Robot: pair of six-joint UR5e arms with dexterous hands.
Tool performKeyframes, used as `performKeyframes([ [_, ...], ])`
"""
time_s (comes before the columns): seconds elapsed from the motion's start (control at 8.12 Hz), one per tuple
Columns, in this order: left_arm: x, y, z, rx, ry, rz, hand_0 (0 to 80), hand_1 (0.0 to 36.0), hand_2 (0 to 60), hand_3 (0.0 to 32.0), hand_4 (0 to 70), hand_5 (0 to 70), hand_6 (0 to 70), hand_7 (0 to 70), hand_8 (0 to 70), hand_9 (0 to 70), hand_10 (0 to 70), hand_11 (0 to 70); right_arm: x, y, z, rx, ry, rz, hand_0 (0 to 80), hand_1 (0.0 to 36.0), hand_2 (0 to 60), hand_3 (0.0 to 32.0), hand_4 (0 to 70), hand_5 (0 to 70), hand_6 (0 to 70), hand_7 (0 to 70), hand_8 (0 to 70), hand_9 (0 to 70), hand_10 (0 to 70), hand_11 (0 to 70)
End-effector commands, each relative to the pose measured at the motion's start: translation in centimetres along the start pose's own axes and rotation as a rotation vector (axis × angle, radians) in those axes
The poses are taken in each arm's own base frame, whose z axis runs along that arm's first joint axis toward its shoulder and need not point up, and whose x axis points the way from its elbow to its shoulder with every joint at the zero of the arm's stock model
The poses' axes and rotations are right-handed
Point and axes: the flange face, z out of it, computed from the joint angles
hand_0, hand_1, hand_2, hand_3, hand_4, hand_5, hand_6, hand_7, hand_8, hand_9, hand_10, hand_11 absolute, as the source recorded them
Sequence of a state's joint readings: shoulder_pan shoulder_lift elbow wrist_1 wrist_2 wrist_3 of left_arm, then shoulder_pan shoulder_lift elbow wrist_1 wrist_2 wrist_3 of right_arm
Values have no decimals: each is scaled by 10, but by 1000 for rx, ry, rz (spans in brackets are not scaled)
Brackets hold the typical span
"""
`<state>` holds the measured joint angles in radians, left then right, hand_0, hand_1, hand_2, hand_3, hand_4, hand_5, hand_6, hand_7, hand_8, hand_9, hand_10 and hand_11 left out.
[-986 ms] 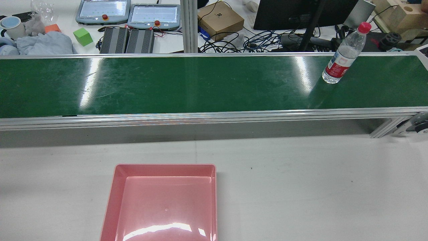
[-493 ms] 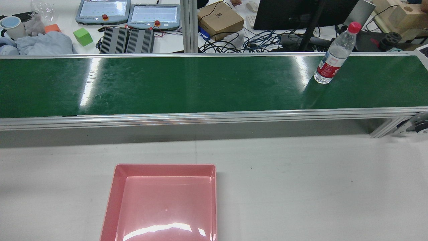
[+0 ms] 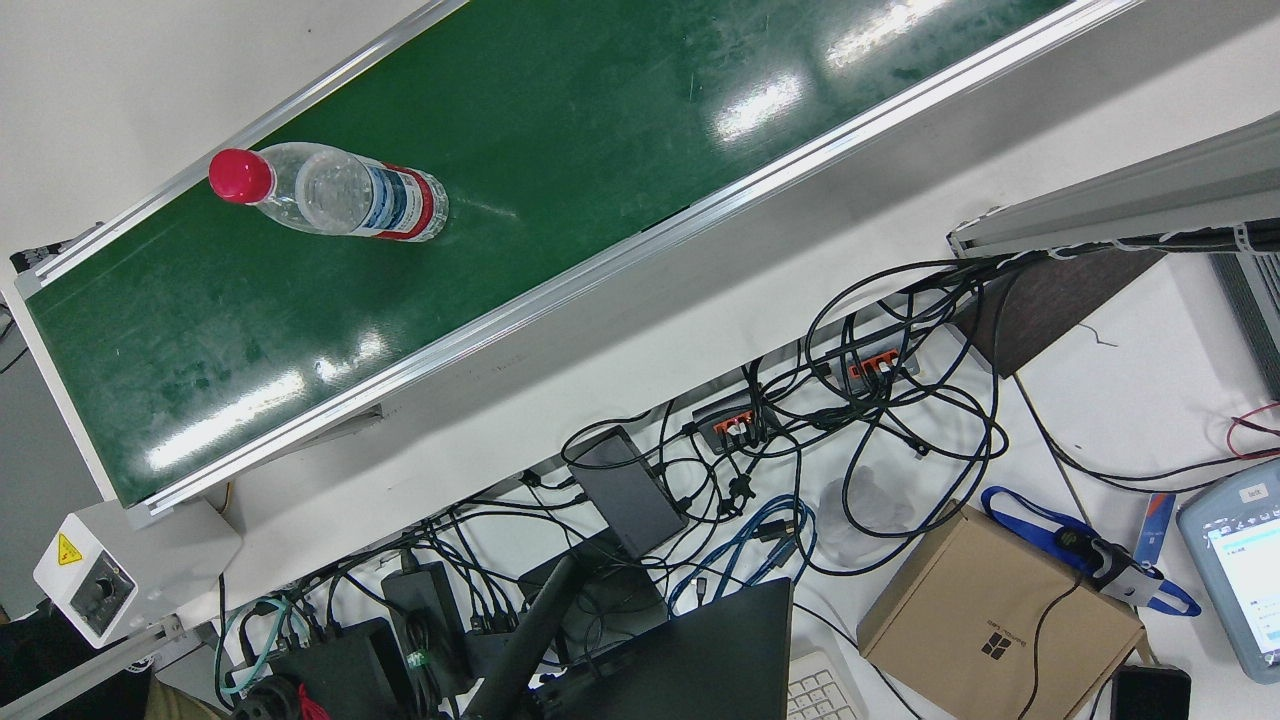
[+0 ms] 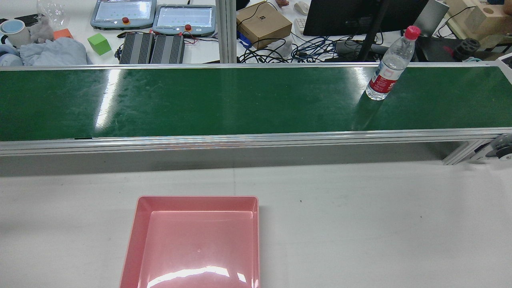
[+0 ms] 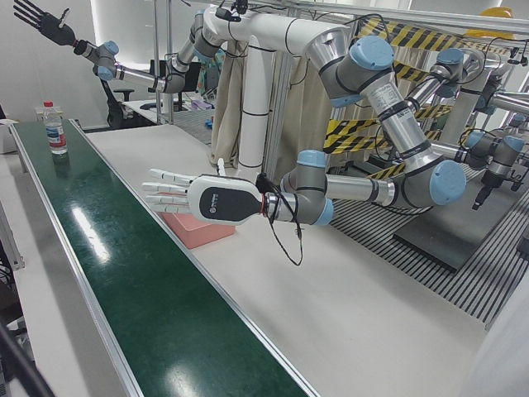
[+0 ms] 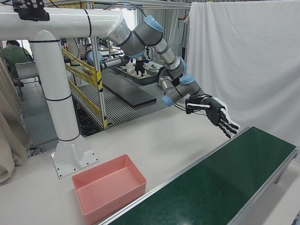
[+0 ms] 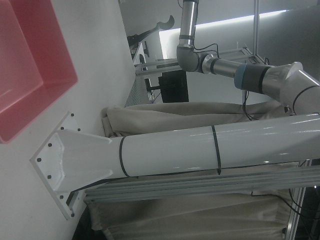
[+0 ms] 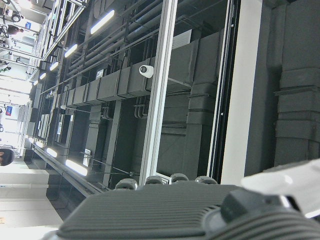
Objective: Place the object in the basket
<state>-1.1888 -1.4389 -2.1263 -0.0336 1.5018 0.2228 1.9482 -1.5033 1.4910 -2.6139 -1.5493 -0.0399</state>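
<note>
Here, both the left hand [image 5: 178, 194] and right hand [image 6: 215, 115] wait spread and empty; next, grasp the upright bottle [image 4: 387, 66] for the basket [image 4: 132, 240].

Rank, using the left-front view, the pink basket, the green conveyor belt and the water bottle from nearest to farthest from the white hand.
1. Pink basket: on the table beyond the white hand.
2. Green conveyor belt: just beyond its fingers.
3. Water bottle: upright at the belt's far end.
</note>
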Motion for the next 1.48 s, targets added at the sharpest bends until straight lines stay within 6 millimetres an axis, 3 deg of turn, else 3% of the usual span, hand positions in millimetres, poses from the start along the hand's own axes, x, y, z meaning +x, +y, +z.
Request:
performKeyframes([
  [0.0,-4,-5,-1,11,-9,3,562,94,0,0,102,86,0,0,10,0,29,59,0,0,0,0,0,0,0,0,0,0,0,0,0,0,0,0,0,0],
  [0.37,-7,-9,-2,25,-17,7,569,97,0,0,96,84,0,0,0,0,45,84,0,0,0,0,0,0,0,0,0,0,0,0,0,0,0,0,0,0],
  [1.36,-21,-34,-6,86,-51,54,561,97,0,0,113,90,0,0,28,10,27,55,0,0,0,0,0,0,0,0,0,0,0,0,0,0,0,0,0,0],
])
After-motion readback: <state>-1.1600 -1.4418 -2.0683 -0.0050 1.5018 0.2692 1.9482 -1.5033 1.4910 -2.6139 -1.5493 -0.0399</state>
